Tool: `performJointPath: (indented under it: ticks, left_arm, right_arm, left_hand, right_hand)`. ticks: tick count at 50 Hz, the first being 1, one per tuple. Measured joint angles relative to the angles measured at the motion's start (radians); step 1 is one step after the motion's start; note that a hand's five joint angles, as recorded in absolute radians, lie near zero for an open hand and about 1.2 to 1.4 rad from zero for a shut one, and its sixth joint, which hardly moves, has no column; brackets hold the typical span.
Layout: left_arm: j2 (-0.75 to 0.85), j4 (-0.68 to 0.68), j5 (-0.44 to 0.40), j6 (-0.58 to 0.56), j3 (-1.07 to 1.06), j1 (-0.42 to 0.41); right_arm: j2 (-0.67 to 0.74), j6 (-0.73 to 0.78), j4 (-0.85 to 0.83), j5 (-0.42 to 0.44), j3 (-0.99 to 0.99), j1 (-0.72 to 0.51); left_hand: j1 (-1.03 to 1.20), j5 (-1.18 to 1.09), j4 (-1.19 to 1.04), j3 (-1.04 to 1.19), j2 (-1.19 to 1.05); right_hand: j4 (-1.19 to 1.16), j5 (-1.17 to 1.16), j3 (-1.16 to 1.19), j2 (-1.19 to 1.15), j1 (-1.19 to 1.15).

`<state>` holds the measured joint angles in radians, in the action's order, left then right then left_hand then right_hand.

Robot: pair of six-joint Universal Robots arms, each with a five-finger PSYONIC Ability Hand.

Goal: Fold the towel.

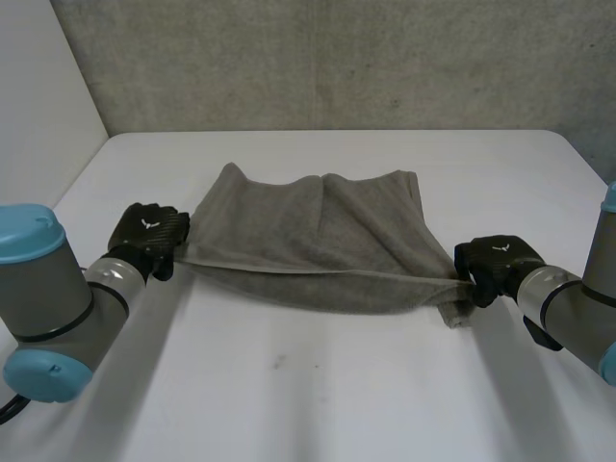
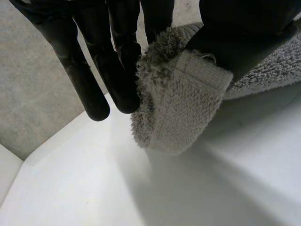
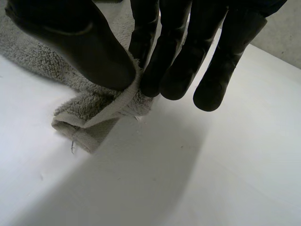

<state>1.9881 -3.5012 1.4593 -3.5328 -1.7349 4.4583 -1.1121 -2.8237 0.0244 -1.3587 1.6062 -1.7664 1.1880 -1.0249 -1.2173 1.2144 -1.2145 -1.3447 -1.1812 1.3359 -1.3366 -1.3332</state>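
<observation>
Because the left robot hand (image 1: 149,236) and right robot hand (image 1: 493,265) each pinch a near towel (image 1: 318,241) corner, its front edge stretches taut above the tabletop (image 1: 318,395), seemingly for folding.

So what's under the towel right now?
The left hand and right hand pinch the towel at its near corners. Under the taut near edge, more towel sags onto the white table. The table beneath the cloth is covered, so nothing more can be seen there.
</observation>
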Motion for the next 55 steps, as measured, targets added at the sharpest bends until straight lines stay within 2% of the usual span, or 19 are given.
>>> performJointPath:
  ticks: [14,20,35,46,49,51,55]
  left_arm:
    - [-0.09,0.027,0.002,0.0,-0.004,0.11]
    - [-0.138,0.05,-0.003,0.003,-0.007,0.148]
    - [-0.151,0.072,-0.008,0.006,-0.012,0.159]
    - [-0.15,0.071,-0.01,0.005,-0.011,0.189]
    - [-0.149,0.071,-0.011,0.005,-0.011,0.193]
    - [-0.149,0.071,-0.011,0.005,-0.012,0.194]
    - [-0.149,0.071,-0.01,0.006,-0.013,0.194]
  right_arm:
    - [-0.006,-0.163,-0.002,-0.002,0.009,-0.01]
    - [0.006,-0.186,-0.005,-0.005,0.006,-0.02]
    - [0.062,-0.238,-0.015,-0.016,-0.007,-0.126]
    - [0.089,-0.236,-0.058,-0.03,-0.006,-0.16]
    - [0.098,-0.235,-0.072,-0.044,-0.008,-0.164]
    - [0.104,-0.234,-0.084,-0.054,-0.01,-0.165]
    - [0.116,-0.234,-0.12,-0.085,-0.017,-0.167]
  left_hand:
    - [0.004,0.0,0.0,0.001,0.0]
    - [0.004,-0.001,0.0,0.001,0.0]
    - [0.004,-0.001,0.0,0.002,-0.001]
    - [0.004,-0.001,0.0,0.002,-0.001]
    - [0.004,-0.001,0.0,0.002,-0.001]
    - [0.004,-0.001,0.0,0.002,-0.001]
    - [0.004,-0.001,0.0,0.002,-0.001]
  right_hand:
    - [0.597,0.633,-0.593,0.59,0.597]
    - [0.652,0.689,-0.628,0.627,0.638]
    - [0.738,0.779,-0.72,0.712,0.736]
    - [0.738,0.777,-0.72,0.713,0.743]
    - [0.695,0.698,-0.687,0.692,0.683]
    - [0.581,0.594,-0.575,0.579,0.568]
    - [0.137,0.144,-0.121,0.113,0.109]
